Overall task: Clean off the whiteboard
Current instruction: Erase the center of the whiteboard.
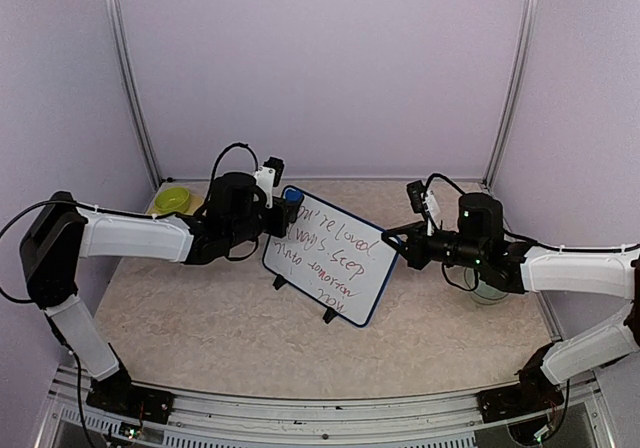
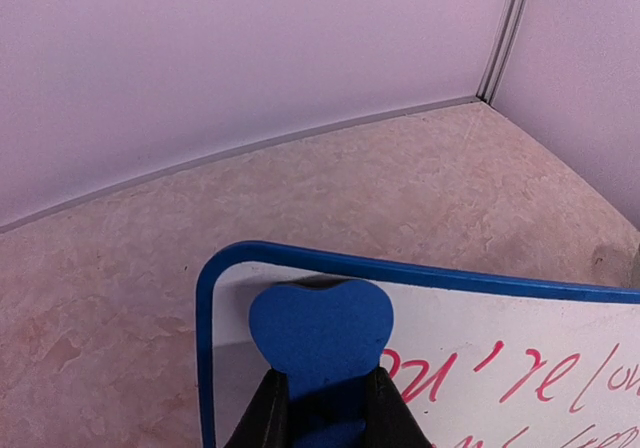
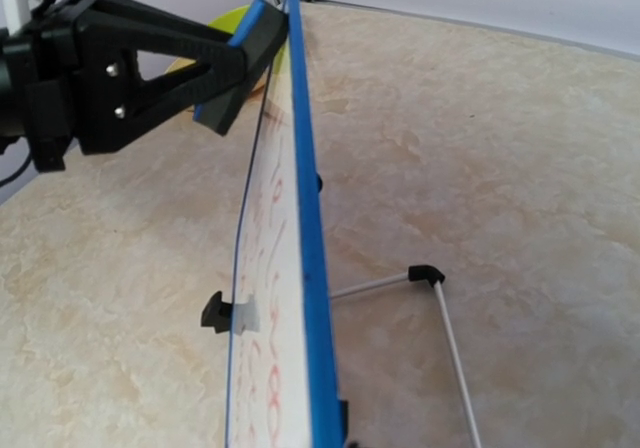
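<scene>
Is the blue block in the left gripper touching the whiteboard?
Touching. The right wrist view looks along the whiteboard edge-on: the blue block in the left gripper meets its written face at the top corner, with no gap.

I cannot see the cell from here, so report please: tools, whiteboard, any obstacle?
Left tool shut on blue block, at corner of whiteboard. Right tool shut at its opposite edge. Red writing not wiped. No obstacle seen on it.
</scene>
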Controlling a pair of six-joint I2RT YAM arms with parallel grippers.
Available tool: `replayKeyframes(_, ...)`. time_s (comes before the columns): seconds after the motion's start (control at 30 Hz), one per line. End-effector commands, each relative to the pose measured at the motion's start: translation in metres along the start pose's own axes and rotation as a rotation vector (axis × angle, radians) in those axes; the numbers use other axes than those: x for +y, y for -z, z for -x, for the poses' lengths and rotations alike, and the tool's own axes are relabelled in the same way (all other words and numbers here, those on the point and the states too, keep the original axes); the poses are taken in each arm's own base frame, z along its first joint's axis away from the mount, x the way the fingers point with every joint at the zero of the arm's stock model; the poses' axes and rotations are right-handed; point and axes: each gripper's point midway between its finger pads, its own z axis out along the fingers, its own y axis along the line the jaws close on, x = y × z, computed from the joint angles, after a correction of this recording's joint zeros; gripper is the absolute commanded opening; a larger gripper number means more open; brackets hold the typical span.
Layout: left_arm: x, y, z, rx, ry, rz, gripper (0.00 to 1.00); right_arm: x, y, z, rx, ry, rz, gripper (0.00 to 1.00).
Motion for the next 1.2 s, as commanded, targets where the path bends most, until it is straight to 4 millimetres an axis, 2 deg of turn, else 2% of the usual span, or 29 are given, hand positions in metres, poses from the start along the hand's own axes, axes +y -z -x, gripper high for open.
replayKeyframes(0.0, -0.004, -0.001, -0.042, 0.099, -0.035, 0.002, 0.18, 0.004, -0.003, -0.059, 0.200, 0.071, 0.049, 0.00)
replayKeyframes(0.17, 0.005, 0.008, -0.074, 0.160, -0.035, 0.028, 0.18, 0.005, -0.004, -0.059, 0.201, 0.070, 0.052, 0.00)
replayKeyframes(0.3, 0.009, 0.011, -0.089, 0.196, -0.034, 0.044, 0.17, 0.005, -0.004, -0.060, 0.204, 0.069, 0.055, 0.00)
replayKeyframes(0.4, 0.010, 0.011, -0.092, 0.198, -0.031, 0.043, 0.17, 0.005, -0.004, -0.060, 0.205, 0.069, 0.057, 0.00)
replayKeyframes(0.53, 0.006, 0.009, -0.078, 0.169, -0.030, 0.034, 0.17, 0.006, -0.004, -0.060, 0.206, 0.068, 0.062, 0.00)
replayKeyframes(0.87, -0.011, -0.002, -0.012, 0.046, -0.051, -0.002, 0.17, 0.008, -0.005, -0.061, 0.212, 0.070, 0.073, 0.00)
replayKeyframes(1.0, -0.014, -0.005, -0.004, 0.031, -0.054, -0.013, 0.18, 0.007, -0.005, -0.062, 0.215, 0.069, 0.073, 0.00)
replayKeyframes(1.17, -0.016, -0.007, -0.016, 0.058, -0.048, -0.017, 0.17, 0.007, -0.006, -0.064, 0.219, 0.067, 0.071, 0.00)
